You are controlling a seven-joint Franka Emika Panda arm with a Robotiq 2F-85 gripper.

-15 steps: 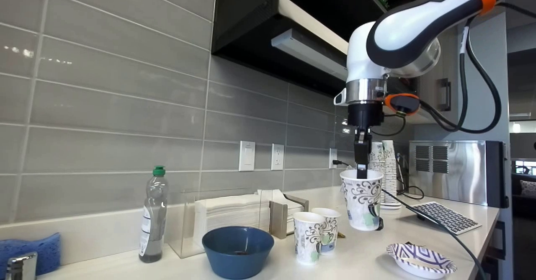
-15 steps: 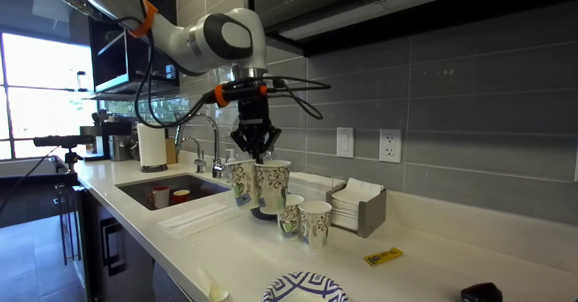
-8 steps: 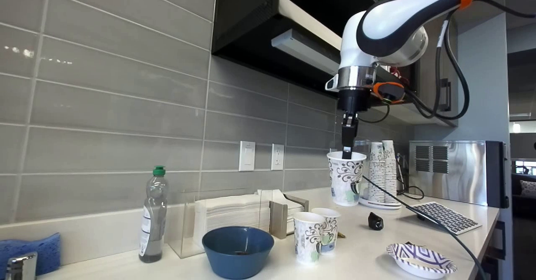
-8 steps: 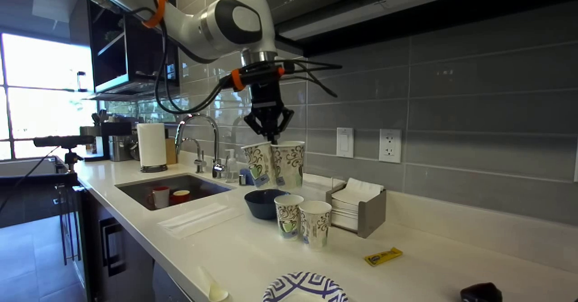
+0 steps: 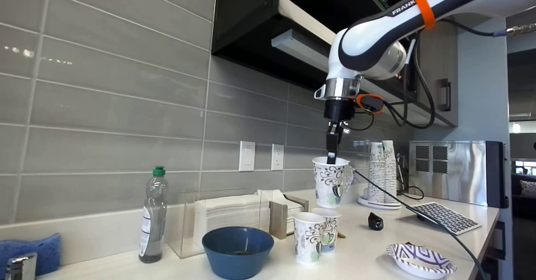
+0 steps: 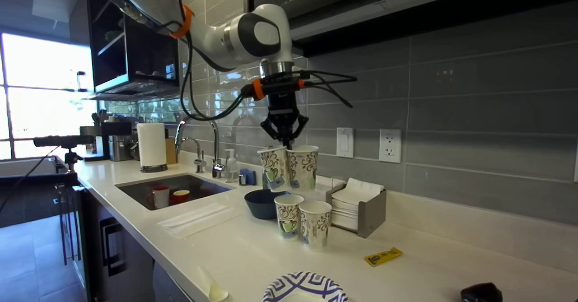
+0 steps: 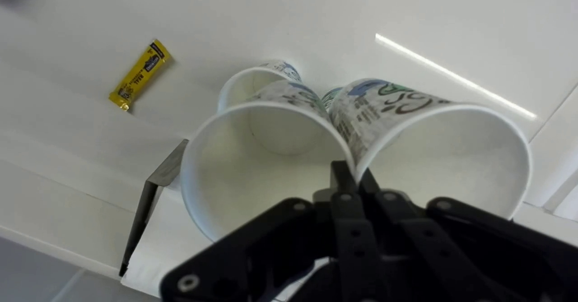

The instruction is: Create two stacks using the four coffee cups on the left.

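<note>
Gripper (image 6: 287, 145) is pinching a tilting cup (image 6: 273, 171) at nine o'clock and a near-upright cup (image 6: 303, 169) at three in an exterior view, both hanging clear of the counter (image 6: 244, 250). The wrist view is looking deep into both mouths, as neither exterior view is managing: the fingers (image 7: 342, 175) are standing almost together, one inside each cup, two touching walls being squeezed between. Two mugs (image 6: 160, 197) are sitting in the sink (image 6: 205, 189) in an exterior view; two tall cup towers (image 5: 376, 175) are rising in an exterior view.

So two cups are hanging and two are standing, a standing cup (image 6: 289, 220) and a second standing cup (image 6: 315, 227), around six o'clock from the held pair. From them, in an exterior view, one bowl (image 6: 261, 207) is sitting near at ten, one plate (image 6: 305, 278) is lying at six, one yellow packet (image 6: 383, 257) at four. The napkin holder (image 6: 372, 214) is standing near, between two and three; bare counter is opening toward the plate. The counter's edge is running past eight o'clock, well apart.
</note>
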